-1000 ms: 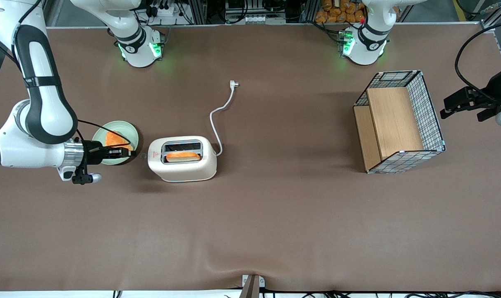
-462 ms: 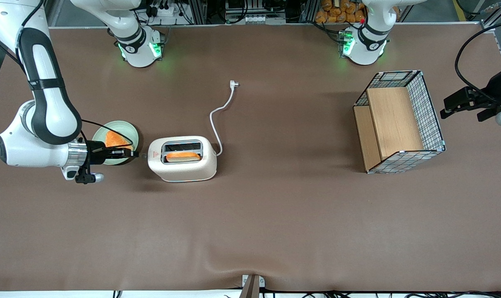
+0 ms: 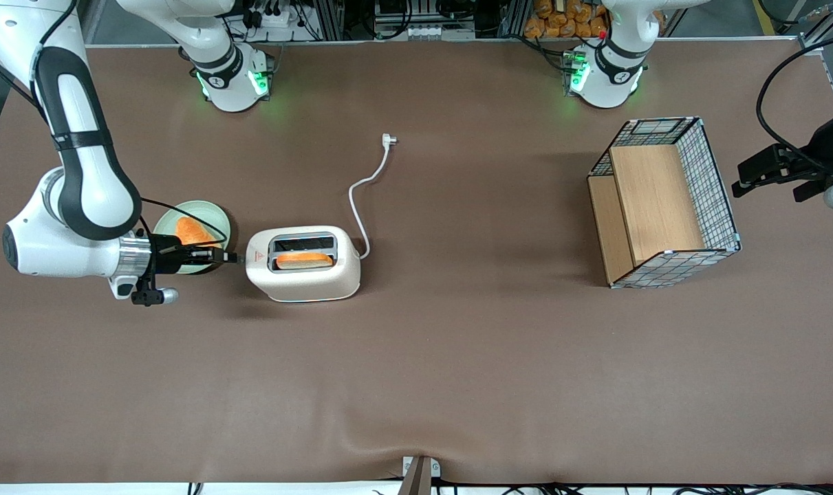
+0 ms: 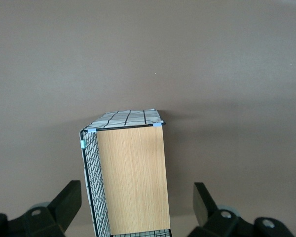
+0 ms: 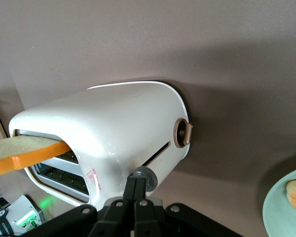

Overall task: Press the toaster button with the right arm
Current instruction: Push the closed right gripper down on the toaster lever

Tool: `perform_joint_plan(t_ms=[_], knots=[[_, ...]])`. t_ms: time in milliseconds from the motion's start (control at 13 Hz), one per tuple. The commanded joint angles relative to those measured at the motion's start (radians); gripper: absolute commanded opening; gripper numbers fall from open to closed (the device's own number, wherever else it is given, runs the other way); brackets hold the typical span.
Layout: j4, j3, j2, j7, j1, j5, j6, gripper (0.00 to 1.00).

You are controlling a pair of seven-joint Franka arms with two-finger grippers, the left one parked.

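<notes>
One tool (image 5: 136, 190), its fingers pinched shut, sits at the toaster button (image 5: 144, 178) in the left middle of the front view. It looks ready to press. Next it should push the button down the toaster (image 3: 303, 264).

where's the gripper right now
The gripper is at the toaster's narrow end, toward the working arm's end of the table, fingers shut against the toaster button, just above the green plate.

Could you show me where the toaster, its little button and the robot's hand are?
toaster (image 3: 304, 283): front view, its cream side wall.
toaster button (image 5: 147, 177): right wrist view, the grey knob's round face.
hand (image 5: 134, 197): right wrist view, between its shut fingertips, at the button.
</notes>
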Motion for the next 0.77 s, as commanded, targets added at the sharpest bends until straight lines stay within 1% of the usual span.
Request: perform_joint_plan(t_ms=[0,692], knots=[[-0.014,-0.001,0.0,-0.02,0.004,0.031,0.022,0.0],[-0.016,-0.001,0.026,-0.031,0.01,0.031,0.055,0.0]])
